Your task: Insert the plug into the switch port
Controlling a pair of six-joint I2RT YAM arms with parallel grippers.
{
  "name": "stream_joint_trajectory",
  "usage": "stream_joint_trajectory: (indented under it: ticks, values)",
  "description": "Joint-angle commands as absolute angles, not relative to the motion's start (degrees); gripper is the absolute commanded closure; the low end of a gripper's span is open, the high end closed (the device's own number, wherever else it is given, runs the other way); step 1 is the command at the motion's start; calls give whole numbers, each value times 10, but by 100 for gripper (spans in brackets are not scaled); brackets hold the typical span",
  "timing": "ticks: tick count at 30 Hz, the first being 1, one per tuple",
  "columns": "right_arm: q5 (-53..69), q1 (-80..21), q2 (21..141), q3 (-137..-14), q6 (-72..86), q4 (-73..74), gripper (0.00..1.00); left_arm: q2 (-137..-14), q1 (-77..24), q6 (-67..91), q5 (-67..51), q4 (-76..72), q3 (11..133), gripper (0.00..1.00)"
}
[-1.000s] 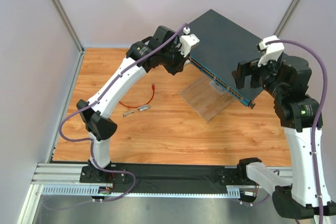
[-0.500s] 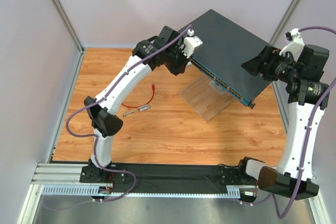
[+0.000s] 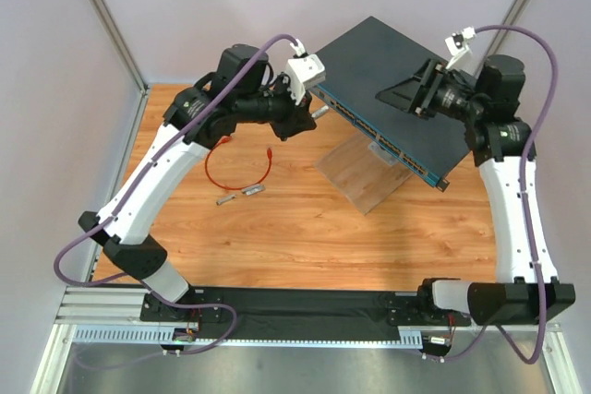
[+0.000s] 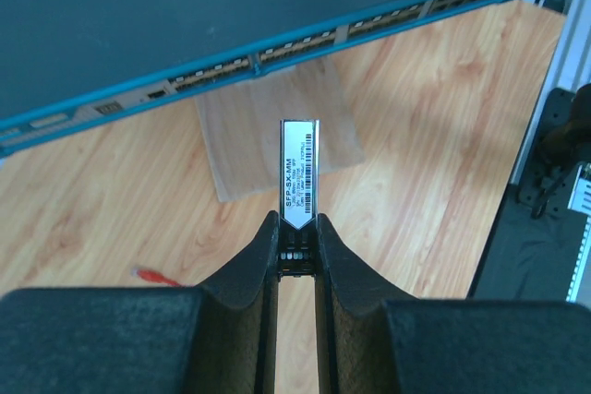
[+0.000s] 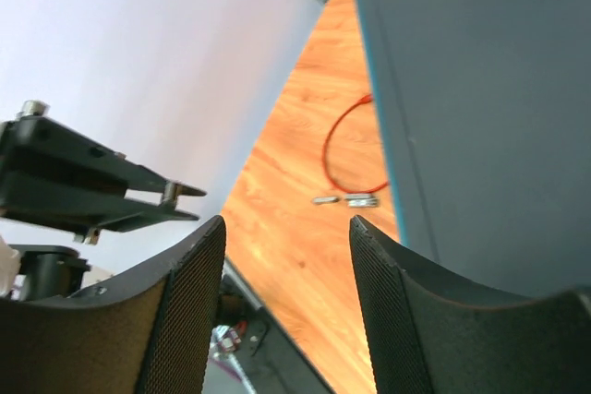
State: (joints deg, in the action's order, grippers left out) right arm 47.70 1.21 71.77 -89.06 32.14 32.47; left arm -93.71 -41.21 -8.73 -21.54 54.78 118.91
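The plug (image 3: 268, 150) is a small red connector ending a red cable loop (image 3: 238, 171) on the wooden table; it also shows in the left wrist view (image 4: 152, 274). The switch (image 3: 397, 66) is a flat dark box propped at a tilt, its port row (image 3: 369, 126) facing the left arm. My left gripper (image 3: 309, 119) hovers just off that face, shut on a labelled grey metal module (image 4: 300, 173) that points toward the ports (image 4: 305, 43). My right gripper (image 3: 399, 97) is open and empty above the switch's top (image 5: 480, 117).
A clear stand (image 3: 365, 177) holds up the switch. Two small grey metal stubs (image 3: 238, 195) lie by the cable, and show in the right wrist view (image 5: 346, 199). White walls close the left and back sides. A black rail (image 3: 305, 306) runs along the near edge.
The left arm has drawn back to the left from the switch face, module still gripped. The right arm has swung from the switch's right end to above its top, jaws narrowing.
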Motion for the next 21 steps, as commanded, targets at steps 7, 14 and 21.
stream_joint_trajectory:
  ticks: [7,14,21]
  values:
    - [479,-109,768,-939,408,207,43,-929,-424,-78,-229,525,1194,100]
    - [477,-154,778,-916,412,205,43,-933,-425,-80,-227,523,1199,100]
    - [478,-170,797,-914,424,197,46,-935,-427,-83,-225,521,1199,100]
